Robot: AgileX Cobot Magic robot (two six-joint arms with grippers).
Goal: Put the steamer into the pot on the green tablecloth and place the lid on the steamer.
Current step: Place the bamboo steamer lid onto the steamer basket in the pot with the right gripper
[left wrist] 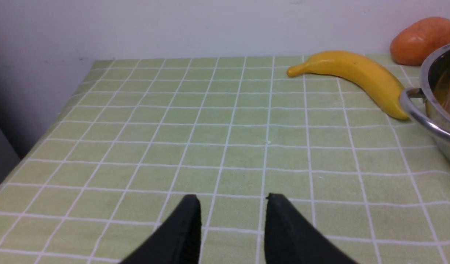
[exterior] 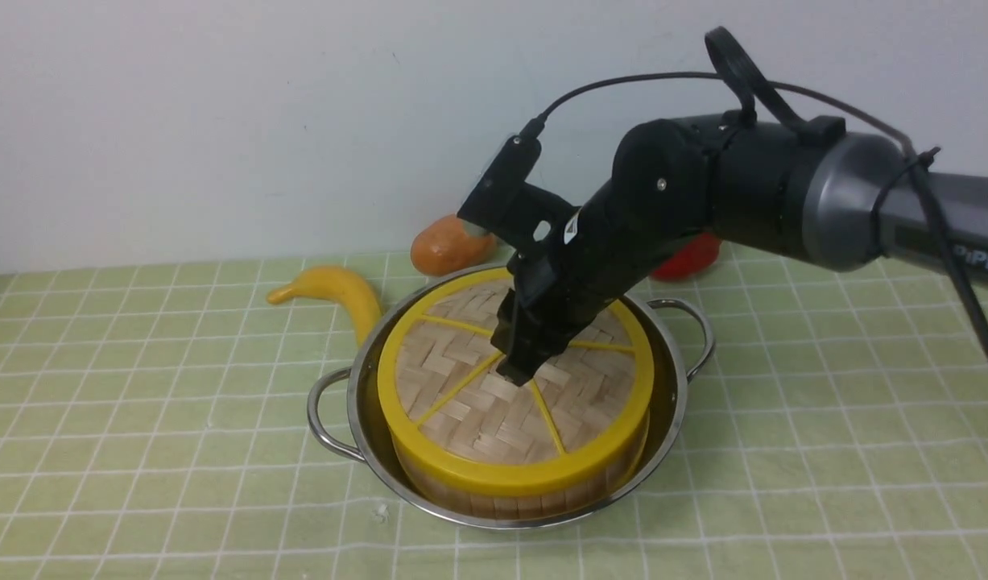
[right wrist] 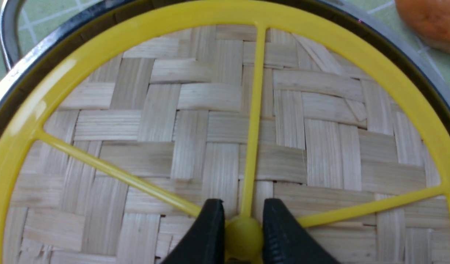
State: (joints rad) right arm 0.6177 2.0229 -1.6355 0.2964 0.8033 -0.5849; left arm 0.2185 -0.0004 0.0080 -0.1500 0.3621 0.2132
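**Green tablecloth (exterior: 220, 499) out front, woven lid (exterior: 461, 435) on the steamer (exterior: 518, 507), right jaws at its knob (right wrist: 244, 238)!**

Pale green cloth with its grid of white lines fills the foreground, spread across the worktop, and just past that near stretch sits the pot (exterior: 677, 403), wide and shiny. Look inside: the steamer is down in the pot, its bamboo wall showing beneath the lid's thick yellow rim, dark metal curving around it. And there's the lid, lying on top of the steamer, yellow spokes running over the herringbone weave towards the middle!

Over from the right comes the right arm (exterior: 743, 177), reaching above the pot with its jaws down at the lid's centre. The right wrist view gives us the close-up: those jaws are pinching the round yellow knob, one on each side of it. Over to the left wrist view, where the left jaws are spread, nothing between them, with gridded cloth beyond.

Round the pot now! One looped handle (exterior: 328, 415) juts out on the left, another (exterior: 695, 322) on the right. A yellow banana (exterior: 332, 286) curves just beside the pot's left side, an orange-brown lumpy item (exterior: 449, 246) lies behind the pot, and a red item (exterior: 687, 259) peeks out from behind the right arm, partly hidden, too covered to name
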